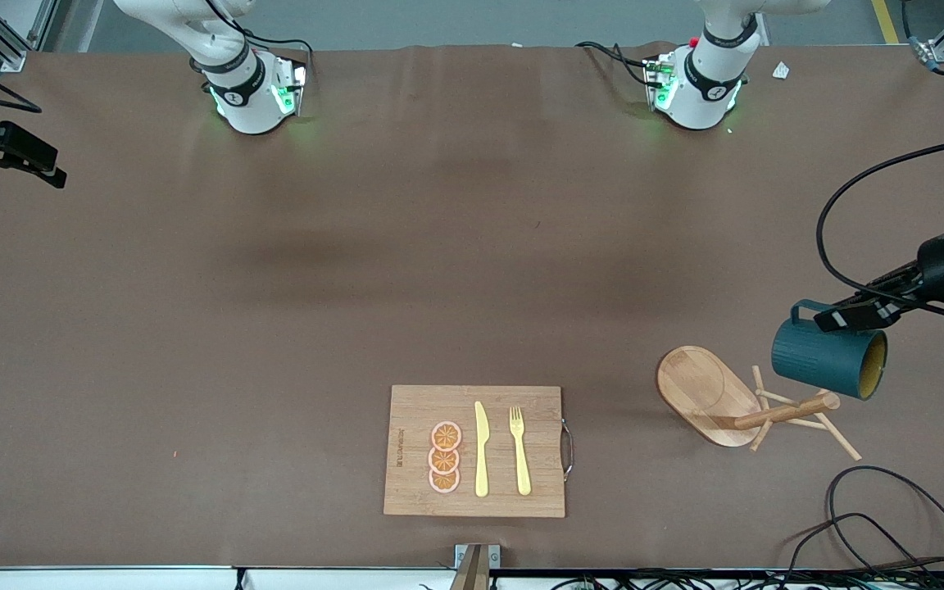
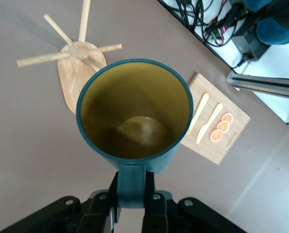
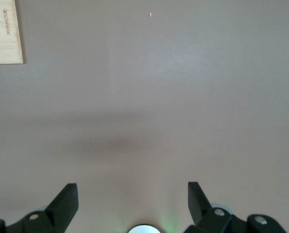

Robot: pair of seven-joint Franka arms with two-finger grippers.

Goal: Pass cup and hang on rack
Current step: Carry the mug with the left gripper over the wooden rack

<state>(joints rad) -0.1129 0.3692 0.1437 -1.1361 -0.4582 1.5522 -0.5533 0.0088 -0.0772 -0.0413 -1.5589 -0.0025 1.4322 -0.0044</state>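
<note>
The dark teal cup point(image 1: 824, 367) with a mustard-yellow inside hangs tilted in the air just above the rack's post top. My left gripper point(image 1: 846, 317) is shut on its small loop handle. In the left wrist view the fingers clamp the handle on both sides point(image 2: 132, 183), and I look straight into the cup's mouth point(image 2: 135, 116). The wooden rack point(image 1: 710, 393) stands on its oval base near the left arm's end of the table, pegs spread, and also shows in the left wrist view point(image 2: 79, 53). My right gripper point(image 1: 46, 168) is open and empty over bare table at the right arm's end point(image 3: 132, 187).
A bamboo cutting board point(image 1: 415, 410) lies near the front edge with a yellow knife point(image 1: 481, 449), a yellow fork point(image 1: 519, 449) and three orange slices point(image 1: 444, 457). Black cables point(image 1: 890, 524) loop at the front corner near the rack.
</note>
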